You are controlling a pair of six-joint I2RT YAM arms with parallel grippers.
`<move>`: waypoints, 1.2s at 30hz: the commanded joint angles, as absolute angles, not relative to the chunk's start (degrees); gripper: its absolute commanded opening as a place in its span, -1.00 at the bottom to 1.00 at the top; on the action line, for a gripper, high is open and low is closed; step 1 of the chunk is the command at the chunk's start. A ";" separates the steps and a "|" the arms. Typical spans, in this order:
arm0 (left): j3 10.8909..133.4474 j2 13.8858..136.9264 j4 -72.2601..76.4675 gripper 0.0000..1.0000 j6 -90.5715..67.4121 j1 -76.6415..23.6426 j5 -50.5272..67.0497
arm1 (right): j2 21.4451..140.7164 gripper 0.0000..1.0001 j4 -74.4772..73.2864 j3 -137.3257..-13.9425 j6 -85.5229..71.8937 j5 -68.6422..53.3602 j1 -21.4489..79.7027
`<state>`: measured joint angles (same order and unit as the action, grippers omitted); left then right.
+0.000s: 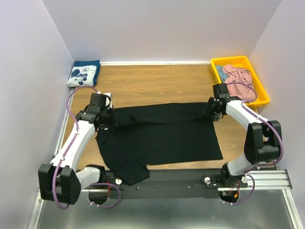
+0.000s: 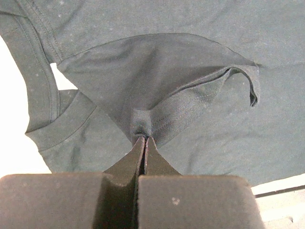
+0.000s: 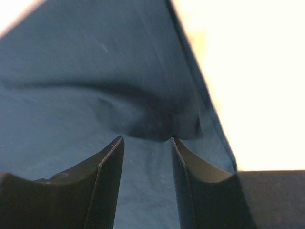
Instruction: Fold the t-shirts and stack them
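Note:
The large black t-shirt [image 1: 162, 138] lies spread on the wooden table, its far edge folded over toward the middle. My left gripper [image 1: 108, 120] is shut on a pinch of the black shirt near the collar; in the left wrist view [image 2: 144, 138] the cloth rises in a tent from the closed tips, with the collar [image 2: 62, 129] to the left. My right gripper [image 1: 209, 113] is at the shirt's far right corner. In the right wrist view [image 3: 145, 139] it is open, with the cloth [image 3: 71, 95] lying flat between the fingers and a raised fold just ahead of the tips.
A folded navy shirt with a white mouse print [image 1: 83, 73] lies at the far left corner. A yellow bin [image 1: 231, 59] at the far right holds the pink shirt [image 1: 238, 78]. White walls enclose the table on three sides. A metal rail [image 1: 190, 183] runs along the near edge.

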<state>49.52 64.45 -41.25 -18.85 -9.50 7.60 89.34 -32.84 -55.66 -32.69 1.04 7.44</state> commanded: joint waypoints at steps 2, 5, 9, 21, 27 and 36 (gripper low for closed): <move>52.38 62.84 -43.85 -1.00 -18.37 -9.67 4.93 | 87.81 0.01 -32.43 -58.45 -31.90 5.10 4.41; 52.74 62.23 -44.12 -1.00 -18.37 -9.67 4.13 | 86.40 0.01 -31.21 -57.57 -32.96 4.92 2.12; 51.68 62.14 -43.24 -1.00 -18.54 -9.67 5.79 | 87.27 0.00 -29.80 -58.09 -33.49 2.65 0.26; 49.75 62.40 -42.01 -1.00 -18.72 -9.67 6.94 | 93.60 -0.16 -13.20 -59.76 -26.19 -1.85 -1.32; 46.76 62.75 -41.31 -1.00 -18.46 -9.67 8.08 | 99.84 -0.20 -8.44 -61.79 -23.56 -4.21 -2.20; 43.24 62.84 -41.48 -0.06 -17.84 -9.67 15.11 | 101.42 -0.20 -6.68 -60.21 -21.80 -8.52 -2.37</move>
